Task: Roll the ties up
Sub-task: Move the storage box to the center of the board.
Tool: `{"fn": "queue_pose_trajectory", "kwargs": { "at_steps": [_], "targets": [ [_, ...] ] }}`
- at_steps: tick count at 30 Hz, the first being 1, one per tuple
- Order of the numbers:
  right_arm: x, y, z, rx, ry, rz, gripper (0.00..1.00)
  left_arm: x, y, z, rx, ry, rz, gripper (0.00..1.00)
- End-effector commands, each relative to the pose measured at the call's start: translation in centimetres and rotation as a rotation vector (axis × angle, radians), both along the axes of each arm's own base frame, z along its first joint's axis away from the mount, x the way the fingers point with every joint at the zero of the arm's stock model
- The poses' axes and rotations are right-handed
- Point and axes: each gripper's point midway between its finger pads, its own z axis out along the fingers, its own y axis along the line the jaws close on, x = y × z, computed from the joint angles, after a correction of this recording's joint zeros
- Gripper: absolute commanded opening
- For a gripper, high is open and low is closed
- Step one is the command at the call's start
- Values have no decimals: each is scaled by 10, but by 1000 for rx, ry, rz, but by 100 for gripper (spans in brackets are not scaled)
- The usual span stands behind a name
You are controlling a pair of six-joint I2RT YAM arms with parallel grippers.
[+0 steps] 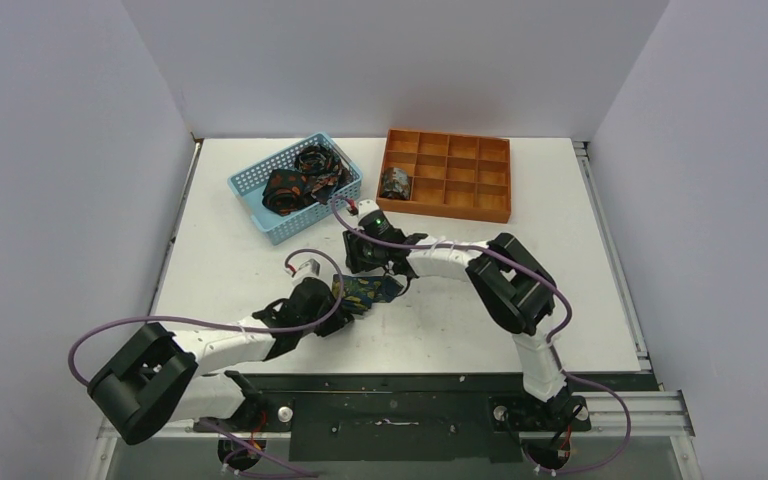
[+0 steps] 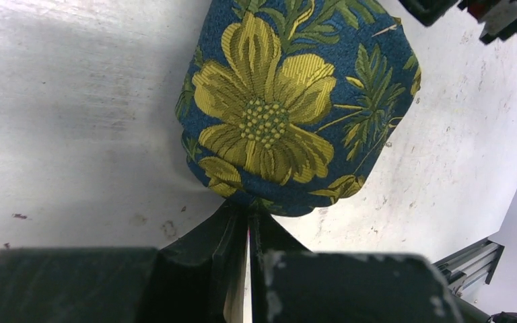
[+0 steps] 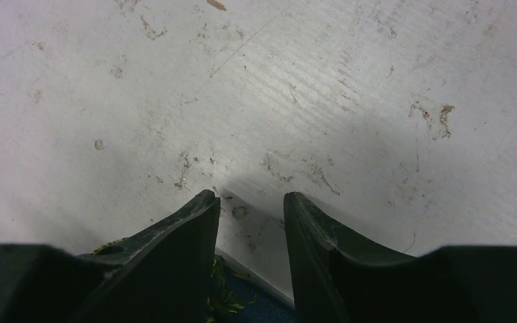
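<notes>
White table [image 1: 560, 300] between plain grey walls, seen from above and behind two arms. An orange tray [image 1: 460, 211] sat toward the far edge, with one rolled tie [image 1: 395, 183] in a compartment at its left end. Left of the tray, a blue basket [image 1: 285, 228] held loose ties [image 1: 300, 180]. Nearer than the tray and a little to its left, a floral tie [image 2: 289, 108], blue with yellow flowers, lay on the table as a short rounded bundle; I could not tell whether it was folded or part-rolled. The left gripper [image 2: 248, 219] was closed, pinching the bundle's edge farthest from the tray, so the tie ran from its fingertips toward the tray. The right gripper [image 3: 249, 202] hung on the tray side of the bundle, jaws parted and holding nothing, with bare table between them and a scrap of tie under its body. Both sat close; the left had the grip, so rolling likely turned on the free right closing on the tray-side end
</notes>
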Motion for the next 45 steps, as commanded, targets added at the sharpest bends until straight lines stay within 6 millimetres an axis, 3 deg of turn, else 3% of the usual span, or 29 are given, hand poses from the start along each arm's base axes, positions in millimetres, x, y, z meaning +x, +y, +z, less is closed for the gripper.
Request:
{"fn": "queue_pose_trajectory", "kwargs": {
  "at_steps": [1, 14, 23, 28, 39, 42, 45],
  "targets": [
    [-31, -20, -27, -74, 109, 15, 41, 24, -26, 28, -107, -82, 15, 3],
    [-53, -34, -42, -74, 172, 10, 40, 47, -42, 27, -149, -114, 62, 0],
    [-65, -44, -51, -20, 261, -56, 40, 57, -38, 31, -152, -155, 110, 0],
    [-38, -47, -25, 14, 197, -129, 41, 47, -32, 24, -125, -145, 82, 0],
    [32, -53, 65, 83, 28, -256, 45, 12, -19, 21, -128, -128, -20, 15],
    [38, -62, 89, 104, -13, -288, 46, 1, -19, 30, -128, -124, -73, 19],
    [30, -70, 111, 131, -53, -288, 48, -10, -16, 46, -129, -134, -117, 21]
  ]
}}
